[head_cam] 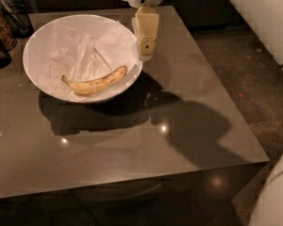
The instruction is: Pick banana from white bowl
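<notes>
The banana (95, 82), yellow with brown speckles, lies curved on crumpled white paper in the near part of the white bowl (37, 51). The bowl stands on the far left part of a dark table (132, 149). My gripper (146, 54) hangs from above at the bowl's right rim, pointing down. It is above and to the right of the banana's right tip, not touching it.
A dark wire basket and some patterned items (4, 18) stand at the table's far left edge. My white arm is at the right. Bare floor (254, 102) lies to the table's right.
</notes>
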Robot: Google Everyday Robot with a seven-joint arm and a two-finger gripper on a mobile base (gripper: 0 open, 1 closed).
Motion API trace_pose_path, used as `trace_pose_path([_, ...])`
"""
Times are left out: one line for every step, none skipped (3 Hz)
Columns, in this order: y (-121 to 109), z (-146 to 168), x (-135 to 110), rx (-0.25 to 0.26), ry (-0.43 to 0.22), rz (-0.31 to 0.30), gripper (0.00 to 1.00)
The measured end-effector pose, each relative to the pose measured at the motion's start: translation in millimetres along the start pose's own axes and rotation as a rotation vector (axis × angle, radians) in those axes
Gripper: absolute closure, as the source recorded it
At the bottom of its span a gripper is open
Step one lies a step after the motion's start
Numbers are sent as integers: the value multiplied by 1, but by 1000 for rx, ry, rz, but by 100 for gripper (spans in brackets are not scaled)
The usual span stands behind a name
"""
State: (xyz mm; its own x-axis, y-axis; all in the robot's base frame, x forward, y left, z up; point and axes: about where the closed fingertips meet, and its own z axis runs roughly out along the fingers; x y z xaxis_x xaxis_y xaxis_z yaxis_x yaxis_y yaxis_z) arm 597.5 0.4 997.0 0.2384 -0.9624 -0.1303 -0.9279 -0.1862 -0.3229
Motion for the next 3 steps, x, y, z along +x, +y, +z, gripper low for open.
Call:
trace_pose_path([-6, 0, -25, -5, -24, -77, 0])
trace_pose_path([-6, 0, -25, -5, -24, -77, 0])
trace_pose_path([-12, 11, -44, -20, -76, -104, 0])
